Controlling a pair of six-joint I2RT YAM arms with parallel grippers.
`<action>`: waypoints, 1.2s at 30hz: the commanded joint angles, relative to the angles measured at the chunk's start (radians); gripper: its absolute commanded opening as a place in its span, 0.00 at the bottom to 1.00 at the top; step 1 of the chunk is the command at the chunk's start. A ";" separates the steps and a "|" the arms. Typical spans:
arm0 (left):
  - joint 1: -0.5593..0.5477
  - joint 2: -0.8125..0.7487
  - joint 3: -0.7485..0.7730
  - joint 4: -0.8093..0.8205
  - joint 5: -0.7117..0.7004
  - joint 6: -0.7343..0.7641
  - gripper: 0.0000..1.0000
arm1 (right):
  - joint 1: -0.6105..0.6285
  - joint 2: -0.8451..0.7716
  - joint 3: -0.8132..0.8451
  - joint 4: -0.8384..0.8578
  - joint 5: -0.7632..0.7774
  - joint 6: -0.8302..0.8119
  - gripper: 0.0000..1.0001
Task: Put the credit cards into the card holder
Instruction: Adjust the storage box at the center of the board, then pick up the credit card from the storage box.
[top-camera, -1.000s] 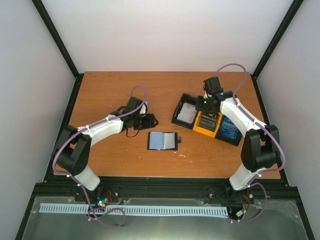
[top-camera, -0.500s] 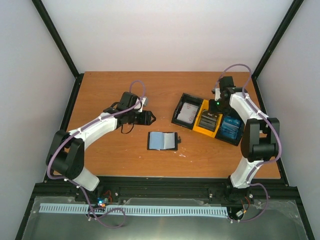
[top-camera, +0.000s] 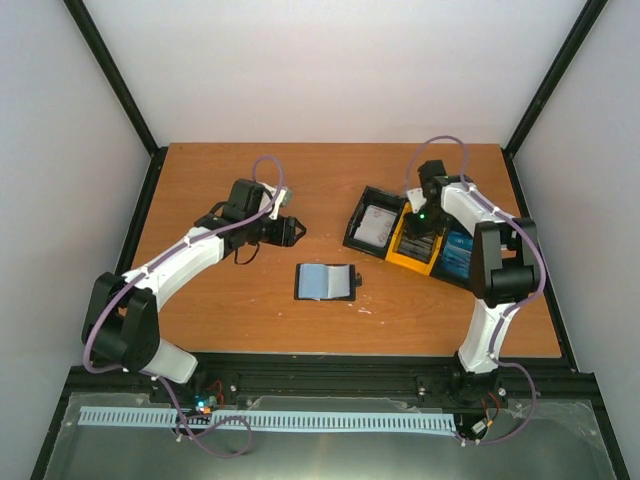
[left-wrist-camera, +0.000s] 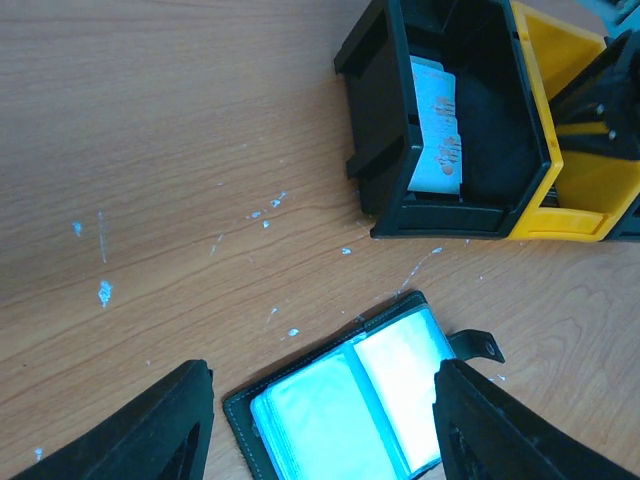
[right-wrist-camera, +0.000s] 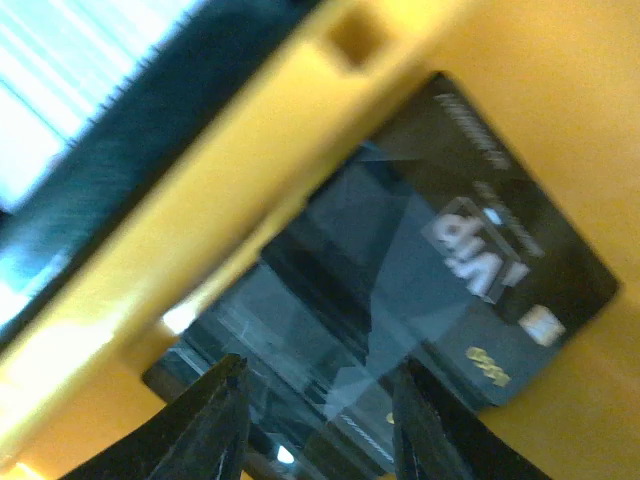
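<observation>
Your right gripper (right-wrist-camera: 315, 430) hangs parted and empty over dark credit cards (right-wrist-camera: 440, 270) in the tray's (top-camera: 400, 262) yellow bin. The card holder (top-camera: 326, 282) lies open near-left, so loading seems mostly ahead.

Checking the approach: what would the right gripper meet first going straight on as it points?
Probably the dark VIP card in the yellow compartment, just ahead of the right gripper; depth is unclear.
</observation>
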 joint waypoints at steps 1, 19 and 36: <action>0.015 -0.040 -0.010 0.003 -0.016 0.049 0.61 | 0.063 0.009 -0.004 -0.037 0.017 -0.062 0.40; 0.044 -0.048 -0.048 0.044 -0.040 0.041 0.61 | 0.225 0.101 0.169 0.088 0.026 -0.009 0.46; 0.044 -0.018 -0.048 0.053 -0.021 0.044 0.61 | 0.162 0.153 0.151 0.054 0.177 -0.081 0.52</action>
